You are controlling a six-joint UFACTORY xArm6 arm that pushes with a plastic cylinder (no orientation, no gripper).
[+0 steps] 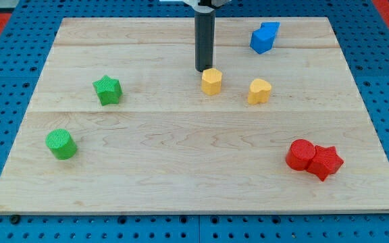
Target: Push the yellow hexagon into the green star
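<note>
Your tool is a bare rod with no jaws, so nothing is gripped; my tip (203,70) rests on the board just above and slightly to the view's left of the yellow hexagon (211,81), touching it or very nearly so. You cannot tell from this angle whether there is a gap.

Judge the hexagon as a small, light, rigid block that will slide easily on the smooth wooden board (181,175) and may spin or slip off the rod if you push off-centre. The green star (107,90) sits well to the view's left of the tip and a little lower, so you want contact on the hexagon's right face, opposite the star. That means bringing the tip around it first.

The second yellow block (259,90), further right, has a shape that is hard to make out; it looks heart-like. The rod's upper part and the arm are cut off at the view's top. The two red blocks (314,158) touch, and their outlines blur together.
</note>
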